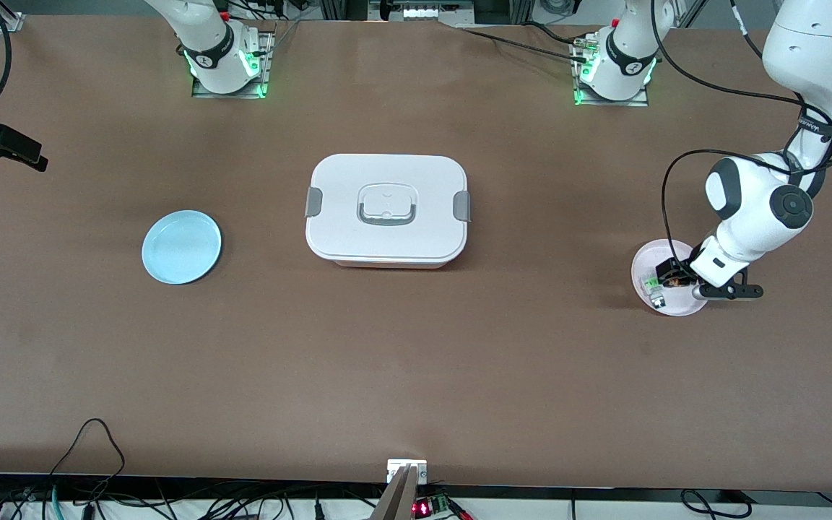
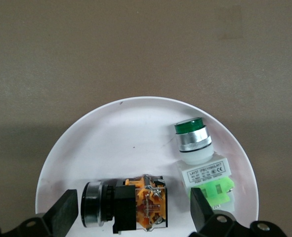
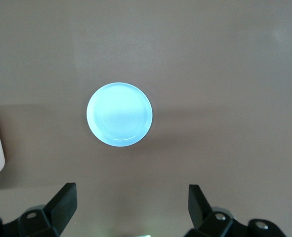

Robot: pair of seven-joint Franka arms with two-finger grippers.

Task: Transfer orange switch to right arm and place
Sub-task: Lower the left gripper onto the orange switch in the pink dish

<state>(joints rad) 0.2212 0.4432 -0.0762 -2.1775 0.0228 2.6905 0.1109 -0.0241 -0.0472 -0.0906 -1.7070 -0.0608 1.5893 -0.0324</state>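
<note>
A broad brown surface (image 1: pixel 416 361) carries a closed white rectangular lunch box with grey side clips (image 1: pixel 387 209) at its middle, set between two small plates as if to separate pick-up from drop-off. Toward the right arm's end lies a bare, round pale-blue plate (image 1: pixel 181 247), the likely destination; the right gripper (image 3: pixel 131 210) waits high above it, fingers spread wide and holding nothing. Toward the left arm's end, the left gripper (image 2: pixel 131 212) hangs low over a round white plate (image 2: pixel 136 128), fingers fully parted on either side of the orange switch (image 2: pixel 123 202), not touching it. The switch lies on its side on the plate: a stubby black barrel with an orange terminal block, beside a green-topped grey-white pushbutton (image 2: pixel 200 158).
</note>
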